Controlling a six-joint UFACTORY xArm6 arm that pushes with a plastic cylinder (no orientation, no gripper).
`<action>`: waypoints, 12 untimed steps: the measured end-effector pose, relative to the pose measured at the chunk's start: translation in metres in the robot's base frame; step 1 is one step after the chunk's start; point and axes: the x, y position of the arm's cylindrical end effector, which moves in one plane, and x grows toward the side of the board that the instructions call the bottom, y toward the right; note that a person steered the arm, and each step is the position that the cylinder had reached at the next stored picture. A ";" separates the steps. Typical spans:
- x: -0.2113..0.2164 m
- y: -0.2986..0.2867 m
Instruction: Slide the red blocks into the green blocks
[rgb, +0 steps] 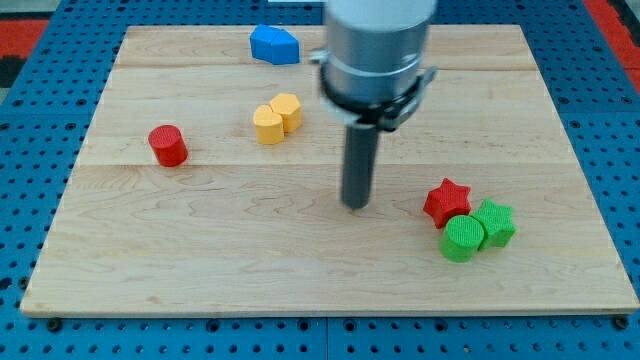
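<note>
A red cylinder block (168, 146) stands alone at the board's left. A red star block (446, 201) sits at the right, touching a green cylinder block (463, 239) just below it. A green star block (494, 223) sits against the green cylinder's right side. My tip (356, 205) rests on the board in the middle, a little left of the red star and far right of the red cylinder, touching no block.
Two yellow blocks (276, 118) sit together left of the rod, above centre. Blue blocks (274, 45) lie near the board's top edge. The wooden board (200, 250) lies on a blue perforated table.
</note>
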 end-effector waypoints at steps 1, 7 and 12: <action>0.041 -0.081; -0.105 -0.150; -0.004 0.015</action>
